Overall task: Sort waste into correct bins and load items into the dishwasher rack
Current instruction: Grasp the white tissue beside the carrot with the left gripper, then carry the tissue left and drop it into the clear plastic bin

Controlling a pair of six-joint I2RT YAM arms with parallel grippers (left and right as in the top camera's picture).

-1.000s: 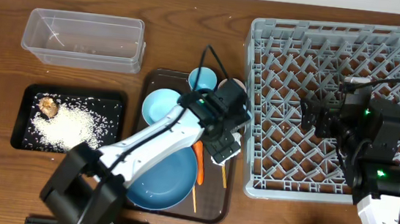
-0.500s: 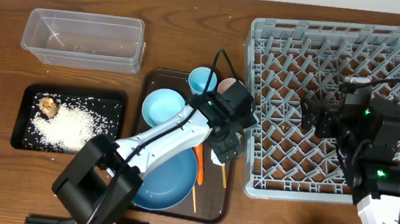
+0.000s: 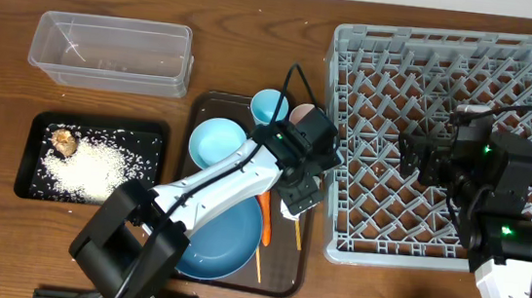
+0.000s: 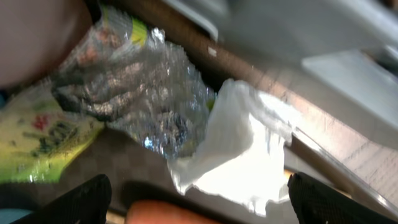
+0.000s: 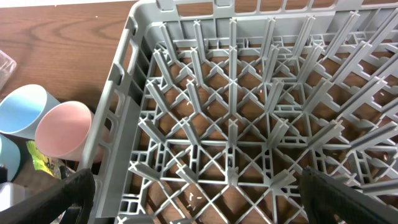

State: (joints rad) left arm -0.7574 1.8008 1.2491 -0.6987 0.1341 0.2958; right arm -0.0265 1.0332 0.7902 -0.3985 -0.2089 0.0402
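My left gripper [image 3: 301, 193] [image 4: 199, 208] is open and low over the brown serving tray's right side. Between its fingers lie the crumpled white napkin [image 4: 242, 155], the yellow-green foil wrapper [image 4: 124, 99] and the tip of the orange carrot [image 4: 168, 214] [image 3: 265, 217]. It holds nothing. The dark-blue plate [image 3: 223, 238], light-blue bowl [image 3: 216, 142], light-blue cup [image 3: 268, 105], pink cup [image 3: 301, 111] and chopsticks [image 3: 257, 261] are on that tray. My right gripper [image 3: 412, 155] [image 5: 199, 199] is open and empty above the grey dishwasher rack [image 3: 452, 50] [image 5: 249, 93].
The clear tub [image 3: 109, 51] stands at the back left. The black tray [image 3: 30, 161] holds rice [image 3: 98, 167] and a brown lump [image 3: 64, 141]. The brown serving tray [image 3: 201, 113] lies close to the rack's left wall. Both cups [image 5: 62, 130] stand beside that wall.
My left gripper shifted slightly right, toward the rack, then stayed still. The right arm has hardly moved.
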